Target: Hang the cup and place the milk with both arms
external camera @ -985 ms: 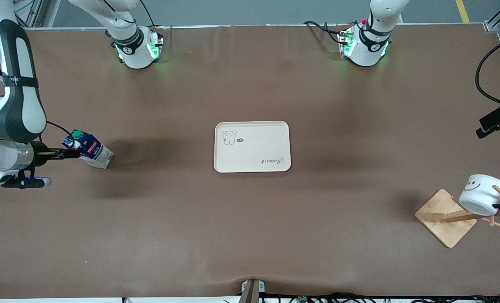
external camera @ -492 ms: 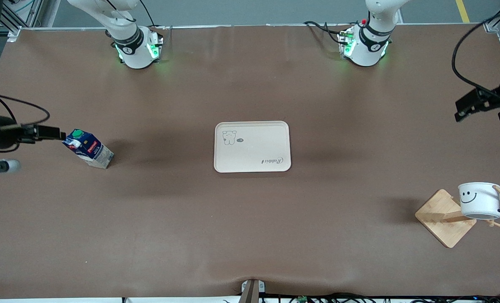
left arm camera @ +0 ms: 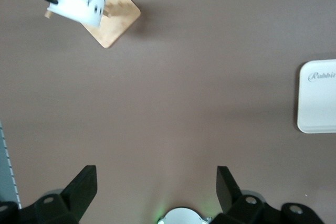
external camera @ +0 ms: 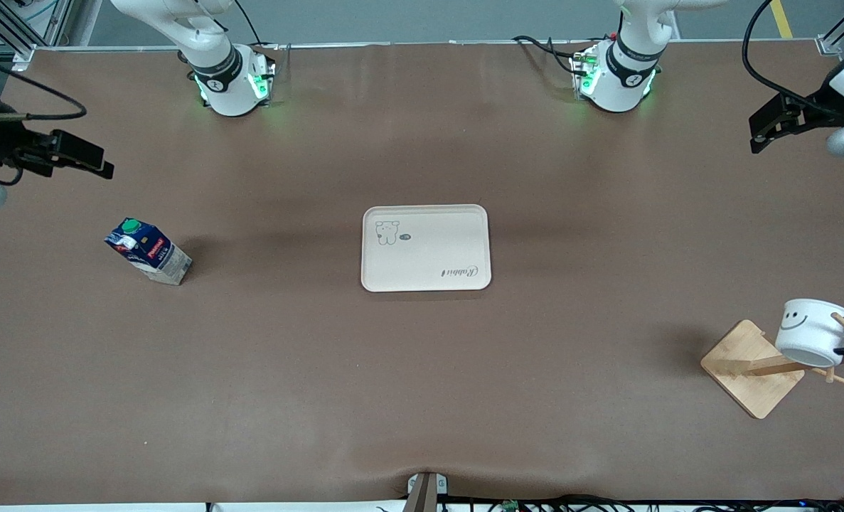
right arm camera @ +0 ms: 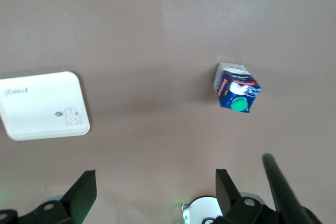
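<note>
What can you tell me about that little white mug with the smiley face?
The cup is a small glossy white mug with a black smiley on its side and a black loop handle. It hangs tilted by that handle on a peg of the wooden rack, at the left arm's end of the table. No gripper touches it.

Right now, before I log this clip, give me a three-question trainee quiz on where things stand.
1. True or false: the cup hangs on the wooden rack.
2. Where does the milk stand? A) on the tray; B) on the table, toward the right arm's end; C) in the right gripper.
3. Fill in: the left gripper and the right gripper are both ____ and hold nothing.

Key: 1 true; 2 B; 3 open.
</note>
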Controlling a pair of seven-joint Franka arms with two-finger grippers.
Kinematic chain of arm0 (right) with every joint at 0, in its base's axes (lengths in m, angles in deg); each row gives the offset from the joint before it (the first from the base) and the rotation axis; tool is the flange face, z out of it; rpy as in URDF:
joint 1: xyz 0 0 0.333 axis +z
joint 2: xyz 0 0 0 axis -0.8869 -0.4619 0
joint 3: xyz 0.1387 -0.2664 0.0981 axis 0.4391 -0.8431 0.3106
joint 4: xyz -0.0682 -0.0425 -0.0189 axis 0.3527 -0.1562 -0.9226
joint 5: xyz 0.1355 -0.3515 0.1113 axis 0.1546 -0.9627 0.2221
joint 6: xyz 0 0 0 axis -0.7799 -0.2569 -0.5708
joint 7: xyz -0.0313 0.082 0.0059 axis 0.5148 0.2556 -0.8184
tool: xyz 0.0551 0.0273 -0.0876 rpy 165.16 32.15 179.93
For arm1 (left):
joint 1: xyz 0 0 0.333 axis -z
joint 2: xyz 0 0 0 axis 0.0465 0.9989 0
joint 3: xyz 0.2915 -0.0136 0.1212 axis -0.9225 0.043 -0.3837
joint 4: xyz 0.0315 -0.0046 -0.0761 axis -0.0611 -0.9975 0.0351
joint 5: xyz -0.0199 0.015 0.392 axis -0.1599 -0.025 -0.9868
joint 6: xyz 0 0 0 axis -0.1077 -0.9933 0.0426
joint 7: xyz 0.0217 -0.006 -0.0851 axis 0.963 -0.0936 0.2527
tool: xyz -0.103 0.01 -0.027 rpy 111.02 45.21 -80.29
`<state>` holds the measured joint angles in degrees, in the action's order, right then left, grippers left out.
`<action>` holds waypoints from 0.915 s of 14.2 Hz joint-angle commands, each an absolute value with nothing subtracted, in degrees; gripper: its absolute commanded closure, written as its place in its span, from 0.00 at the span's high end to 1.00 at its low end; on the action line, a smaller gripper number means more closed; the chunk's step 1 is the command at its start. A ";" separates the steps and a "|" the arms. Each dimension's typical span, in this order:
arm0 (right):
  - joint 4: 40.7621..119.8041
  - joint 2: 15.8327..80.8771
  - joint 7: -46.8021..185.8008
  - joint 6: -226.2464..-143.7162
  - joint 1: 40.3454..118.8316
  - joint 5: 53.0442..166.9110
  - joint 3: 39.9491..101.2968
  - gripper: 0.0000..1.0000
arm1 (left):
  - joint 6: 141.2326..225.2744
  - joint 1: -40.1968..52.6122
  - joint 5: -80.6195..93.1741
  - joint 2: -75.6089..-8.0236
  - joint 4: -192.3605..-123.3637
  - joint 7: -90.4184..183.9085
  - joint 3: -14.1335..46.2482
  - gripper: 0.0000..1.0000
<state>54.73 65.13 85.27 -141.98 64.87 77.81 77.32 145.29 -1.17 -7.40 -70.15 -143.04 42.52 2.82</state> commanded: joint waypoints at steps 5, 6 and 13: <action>66.87 74.28 83.52 -148.20 64.34 74.54 76.86 1.00 | 146.51 -0.65 -6.14 -72.89 -145.95 42.84 1.51 1.00; 66.78 74.37 80.19 -148.11 64.16 74.45 76.69 1.00 | 146.51 -0.82 -6.23 -72.89 -145.69 42.58 1.25 1.00; 67.04 74.46 75.85 -147.41 61.52 74.54 76.42 1.00 | 146.51 -1.61 -7.02 -72.01 -145.78 41.52 1.16 1.00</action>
<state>65.29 72.89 76.61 -147.06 61.92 74.93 76.05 145.73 -1.45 -6.99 -71.84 -145.24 42.46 1.35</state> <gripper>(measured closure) 0.000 0.000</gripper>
